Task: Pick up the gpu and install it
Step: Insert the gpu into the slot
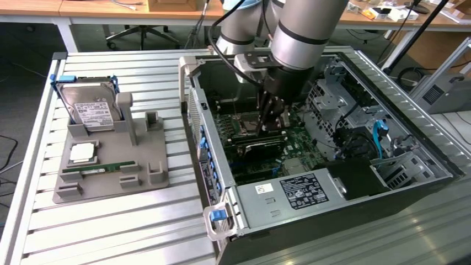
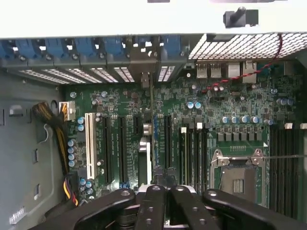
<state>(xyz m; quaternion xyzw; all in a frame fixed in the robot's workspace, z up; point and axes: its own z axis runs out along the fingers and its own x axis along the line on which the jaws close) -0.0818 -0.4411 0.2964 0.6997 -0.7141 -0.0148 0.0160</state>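
Note:
The gpu (image 2: pixel 151 110) shows edge-on in the wrist view as a thin dark card standing upright in an expansion slot of the green motherboard (image 2: pixel 230 105). Its metal bracket end (image 2: pixel 146 79) sits at the case's rear slot row. My gripper (image 2: pixel 165 189) is shut, its black fingers (image 2: pixel 151 201) pressed together directly over the card's upper edge. I cannot tell whether they pinch the card. In the exterior view the gripper (image 1: pixel 272 126) reaches down into the open computer case (image 1: pixel 220 165), just above the motherboard (image 1: pixel 294 143), and leaves the card in view.
To the exterior view's left of the case, a grey holder (image 1: pixel 110 165) carries a hard drive in a blue frame (image 1: pixel 92 107), a processor (image 1: pixel 83 152) and a green RAM stick (image 1: pixel 99 167). A power supply (image 1: pixel 301 190) and drive cages (image 1: pixel 346 99) crowd the case around the gripper.

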